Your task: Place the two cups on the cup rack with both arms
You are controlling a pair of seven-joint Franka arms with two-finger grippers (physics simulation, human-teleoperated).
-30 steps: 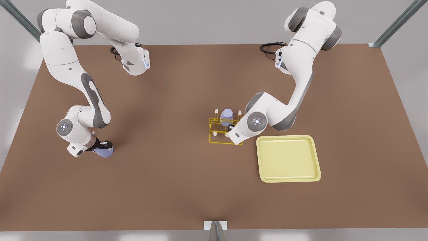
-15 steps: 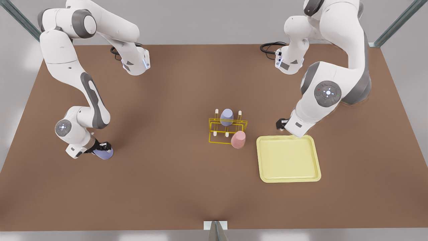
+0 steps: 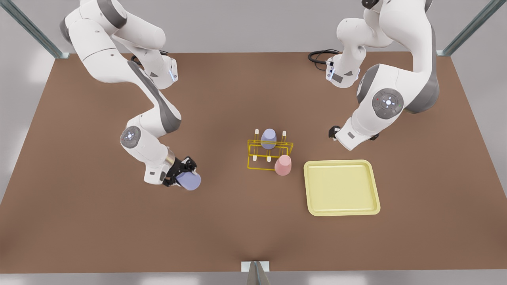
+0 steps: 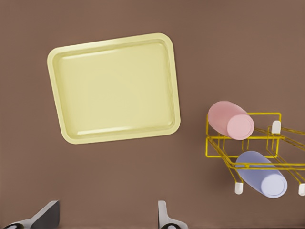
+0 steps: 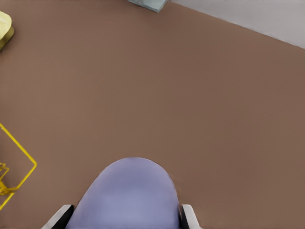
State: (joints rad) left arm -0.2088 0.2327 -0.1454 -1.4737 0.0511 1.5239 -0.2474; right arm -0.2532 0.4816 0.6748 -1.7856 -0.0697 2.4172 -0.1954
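The yellow wire cup rack (image 3: pixel 257 149) stands mid-table, also seen from the left wrist (image 4: pixel 248 139). A pale pink cup (image 3: pixel 283 165) (image 4: pixel 231 120) rests on its near corner peg. A lavender cup (image 3: pixel 268 138) (image 4: pixel 262 175) rests on a far peg. My left gripper (image 3: pixel 334 132) (image 4: pixel 106 214) hangs open and holds nothing, on the front view's right, beyond the tray. My right gripper (image 3: pixel 184 171) (image 5: pixel 125 214) is shut on a second lavender cup (image 3: pixel 189 181) (image 5: pixel 128 195), lifted at the front view's left of the rack.
A flat pale-yellow tray (image 3: pixel 341 163) (image 4: pixel 114 88) lies on the brown table at the front view's right of the rack. Black cables (image 3: pixel 319 55) sit at the table's far edge. Bare table separates the held cup from the rack.
My left gripper let go of the pink cup on the rack and drew back toward the front view's right. My right arm carried the lavender cup from the far left toward the rack.
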